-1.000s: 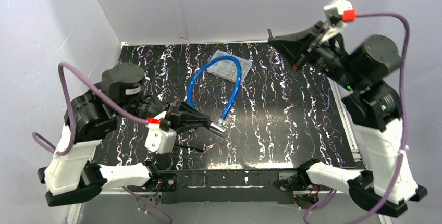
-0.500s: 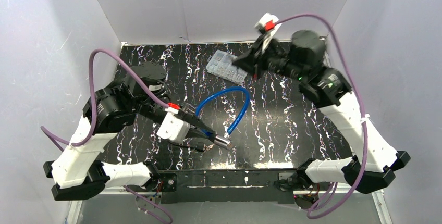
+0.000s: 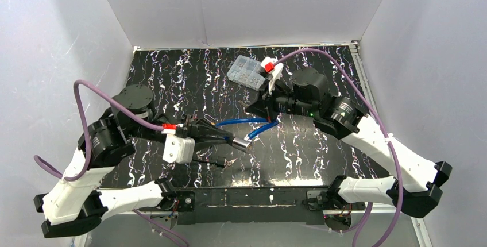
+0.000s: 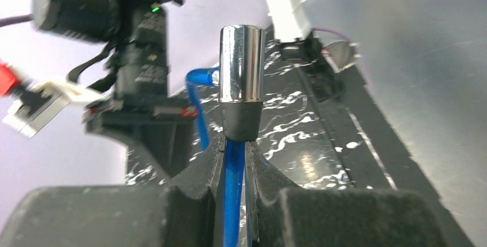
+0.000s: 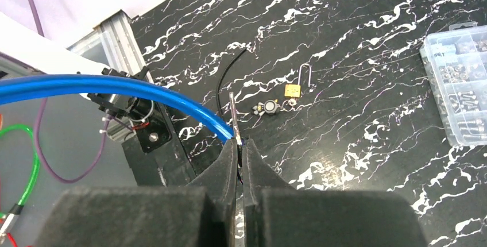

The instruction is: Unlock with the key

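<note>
While the left gripper [image 4: 234, 155] clamps narrowly on the blue cable [image 4: 232, 189] just below its chrome lock barrel [image 4: 242, 63], the barrel points away from that wrist toward the right arm. It sits over the near middle of the black marbled table [image 3: 321, 143]. The right gripper [image 5: 239, 152] is pinched shut on the key [image 5: 233, 118], a thin metal blade standing up from its fingertips. A loop of the cable passes just behind the blade. On the table beyond lie a small brass padlock [image 5: 296, 86] and, at the far side, a clear parts box [image 5: 459, 86].

The keyhole itself is not visible in any view. The main risk looks to be misalignment. If the blade meets the barrel's end off-axis, it may pivot or slip in the pinch. The flexible cable could also let the barrel swing aside under pressure. With both arms crowded together, the cable loop could snag on the key.
</note>
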Robot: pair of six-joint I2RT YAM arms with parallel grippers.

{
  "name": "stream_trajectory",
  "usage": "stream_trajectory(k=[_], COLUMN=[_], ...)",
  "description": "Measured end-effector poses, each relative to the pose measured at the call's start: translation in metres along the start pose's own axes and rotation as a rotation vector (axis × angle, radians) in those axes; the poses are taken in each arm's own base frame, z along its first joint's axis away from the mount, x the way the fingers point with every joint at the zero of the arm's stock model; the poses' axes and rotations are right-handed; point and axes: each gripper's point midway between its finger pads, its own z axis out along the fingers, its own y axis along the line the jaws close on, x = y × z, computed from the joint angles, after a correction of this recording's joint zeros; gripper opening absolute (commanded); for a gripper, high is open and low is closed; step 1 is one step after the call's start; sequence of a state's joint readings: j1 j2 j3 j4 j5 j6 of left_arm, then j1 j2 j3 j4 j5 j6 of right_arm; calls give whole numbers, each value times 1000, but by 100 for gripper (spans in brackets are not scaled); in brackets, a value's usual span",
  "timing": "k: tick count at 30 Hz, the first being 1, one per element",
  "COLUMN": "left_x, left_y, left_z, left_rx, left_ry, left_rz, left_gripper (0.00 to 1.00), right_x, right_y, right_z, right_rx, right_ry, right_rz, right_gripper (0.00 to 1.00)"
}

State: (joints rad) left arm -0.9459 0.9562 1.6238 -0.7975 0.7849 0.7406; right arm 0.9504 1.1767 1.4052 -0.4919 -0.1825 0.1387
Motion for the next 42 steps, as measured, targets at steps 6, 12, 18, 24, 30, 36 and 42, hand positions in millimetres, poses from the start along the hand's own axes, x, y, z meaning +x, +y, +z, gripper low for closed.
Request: stream_trajectory(k=[6, 12, 18, 24, 30, 36, 42], left_x=[20, 34, 41, 44, 42, 48, 118], left_y=[28, 57, 87, 102, 109, 107, 77], left_z=[1, 3, -1, -1, -2, 2, 22], left_rx=[-197, -358, -510, -579, -631, -646, -547], left_ry=[16, 21, 46, 48, 13, -16, 127], left_rz=[94, 184, 261, 291, 262, 177, 56], left_gripper=[0, 0, 0, 0, 0, 0, 0], right_x=[-9, -5, 4, 5, 4, 0, 0], right_y=[7, 2, -3, -1, -1, 0, -13], right_z=[-10, -12, -9, -9, -10, -16, -21], right_rx=[24, 86, 151, 159, 167, 170, 247], right_ry=[-52, -78, -73, -78, -87, -106, -125], right_rz=[44, 115, 175, 200, 216, 224, 245], right_gripper=[1, 1, 1, 1, 1, 1, 1])
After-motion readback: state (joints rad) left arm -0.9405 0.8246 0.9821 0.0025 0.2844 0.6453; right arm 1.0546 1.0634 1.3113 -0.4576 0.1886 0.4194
